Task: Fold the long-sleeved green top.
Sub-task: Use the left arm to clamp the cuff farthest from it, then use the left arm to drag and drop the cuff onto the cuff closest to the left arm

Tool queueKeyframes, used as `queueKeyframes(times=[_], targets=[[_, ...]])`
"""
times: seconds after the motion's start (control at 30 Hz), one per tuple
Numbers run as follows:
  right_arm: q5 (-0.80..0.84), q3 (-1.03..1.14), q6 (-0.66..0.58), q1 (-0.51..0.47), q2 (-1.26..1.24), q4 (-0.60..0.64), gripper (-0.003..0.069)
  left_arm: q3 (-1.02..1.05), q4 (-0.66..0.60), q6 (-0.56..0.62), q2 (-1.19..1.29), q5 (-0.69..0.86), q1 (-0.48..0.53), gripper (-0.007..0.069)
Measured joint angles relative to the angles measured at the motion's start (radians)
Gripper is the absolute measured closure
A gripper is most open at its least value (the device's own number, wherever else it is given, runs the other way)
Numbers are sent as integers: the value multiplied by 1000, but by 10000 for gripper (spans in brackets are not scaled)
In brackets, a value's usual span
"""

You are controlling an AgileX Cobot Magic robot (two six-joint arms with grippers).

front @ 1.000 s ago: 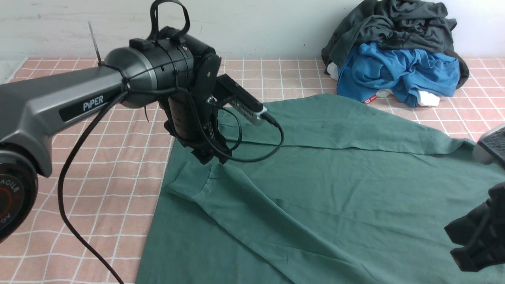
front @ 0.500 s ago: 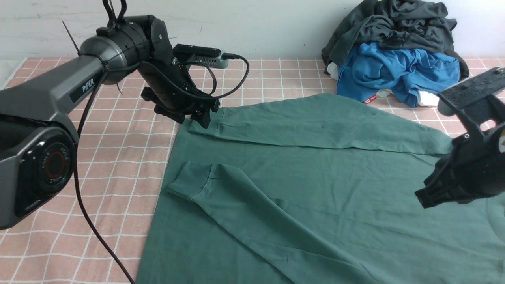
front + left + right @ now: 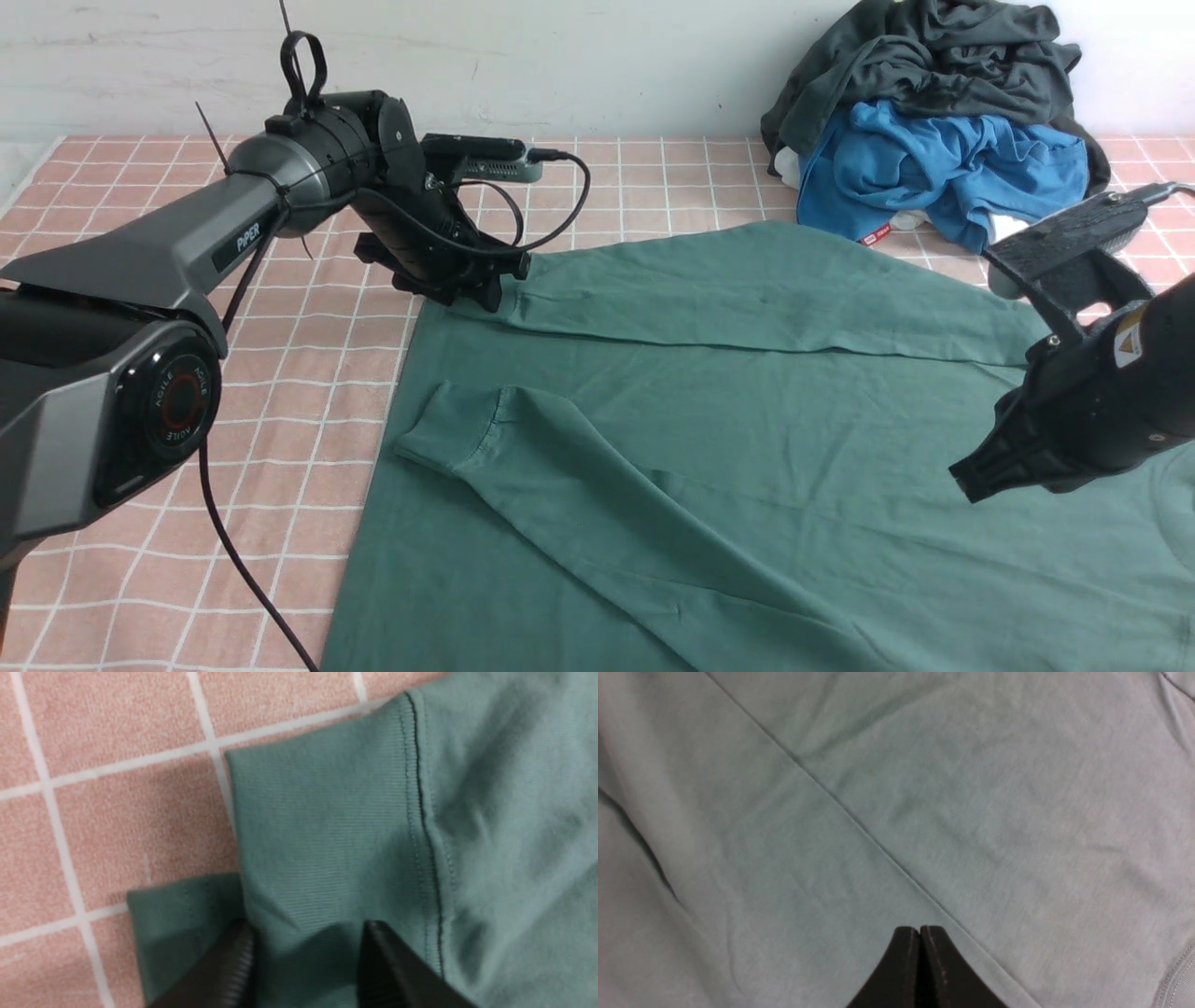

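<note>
The green long-sleeved top [image 3: 747, 420] lies flat on the table with both sleeves folded across its body. Its white logo is not visible. My left gripper [image 3: 490, 297] is low at the far sleeve's ribbed cuff [image 3: 527, 280], at the top's far left corner. In the left wrist view the two fingers stand apart [image 3: 306, 947] with the cuff [image 3: 322, 826] between them. The near sleeve's cuff [image 3: 443, 434] lies free. My right gripper [image 3: 971, 481] hovers over the top's right part. Its fingers are pressed together and empty [image 3: 920, 938] above plain green cloth [image 3: 971, 812].
A dark charcoal-grey garment [image 3: 934, 56] and a bright blue garment [image 3: 943, 163] are heaped at the back right against the wall. The pink checked tablecloth [image 3: 280, 392] shows to the left of the top.
My left gripper has moved from the near sleeve's cuff to the far sleeve's cuff and come down onto it. My right arm has come in from the lower right, leftward over the top.
</note>
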Motion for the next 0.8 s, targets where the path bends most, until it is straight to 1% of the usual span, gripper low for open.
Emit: queueKeyframes(times=[0.03,0.07,0.1,0.13,0.2,0.37,0.4,0.47,0.53,0.67,0.73,0.8], targets=[[0,0,0,0,0,0,673,0,0,0,0,3,0,404],[0,0,0,0,0,0,673,-2,0,0,0,11,0,468],[0,0,0,0,0,0,673,-4,0,0,0,16,0,489],[0,0,0,0,0,0,673,-14,0,0,-2,39,0,563],[-2,0,0,0,0,0,673,-23,-1,0,-5,58,-1,589],[-10,-1,0,0,0,0,673,-85,3,1,-74,213,-20,598],[-10,-1,0,0,0,0,673,-87,3,1,-85,220,-22,598],[12,-12,0,0,-3,0,673,-92,3,1,-146,295,-34,598],[34,-22,0,0,-13,0,673,-90,2,1,-189,322,-43,598],[82,-48,0,0,-88,0,673,-23,-1,-26,-341,340,-55,598],[89,-50,0,0,-119,0,673,33,-1,-45,-400,341,-56,598],[100,-50,0,1,-169,2,673,134,-5,-67,-480,341,-56,598]])
